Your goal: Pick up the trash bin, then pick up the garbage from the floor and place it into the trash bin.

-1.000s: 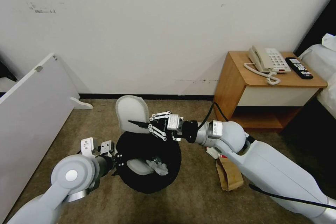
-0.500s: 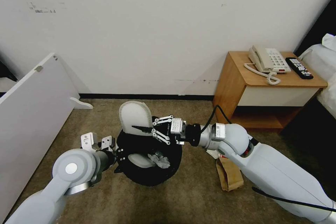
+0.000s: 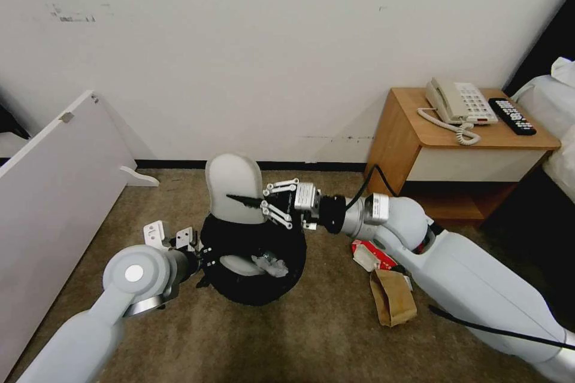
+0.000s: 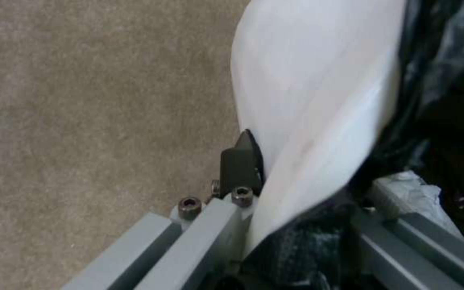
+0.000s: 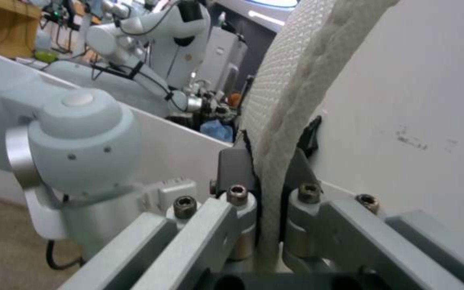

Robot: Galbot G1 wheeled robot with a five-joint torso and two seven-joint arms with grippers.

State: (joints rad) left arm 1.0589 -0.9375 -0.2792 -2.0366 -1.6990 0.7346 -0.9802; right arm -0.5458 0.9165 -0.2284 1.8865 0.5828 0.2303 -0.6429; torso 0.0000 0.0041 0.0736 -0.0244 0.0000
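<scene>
The trash bin (image 3: 254, 284), white with a black bag (image 4: 441, 80) over its white wall (image 4: 307, 100), hangs just above the carpet. My left gripper (image 3: 203, 258) (image 4: 312, 181) is shut on its near-left rim. My right gripper (image 3: 247, 202) (image 5: 270, 169) is shut on a white slipper (image 3: 232, 182) (image 5: 280, 100), held upright over the bin's far rim. Inside the bin lie another slipper (image 3: 238, 266) and crumpled paper (image 3: 271, 264). More garbage lies on the floor to the right: a red-white packet (image 3: 371, 254) and a brown paper bag (image 3: 392, 296).
A wooden nightstand (image 3: 419, 155) with a phone (image 3: 458, 102) and a remote (image 3: 511, 115) stands at the right by the wall. A white board (image 3: 54, 191) leans at the left. A bed edge (image 3: 560, 125) is far right. Open carpet lies in front.
The left arm has carried the bin a little farther from me. The right gripper has lifted the slipper more upright, and the arm has uncovered the red-white packet.
</scene>
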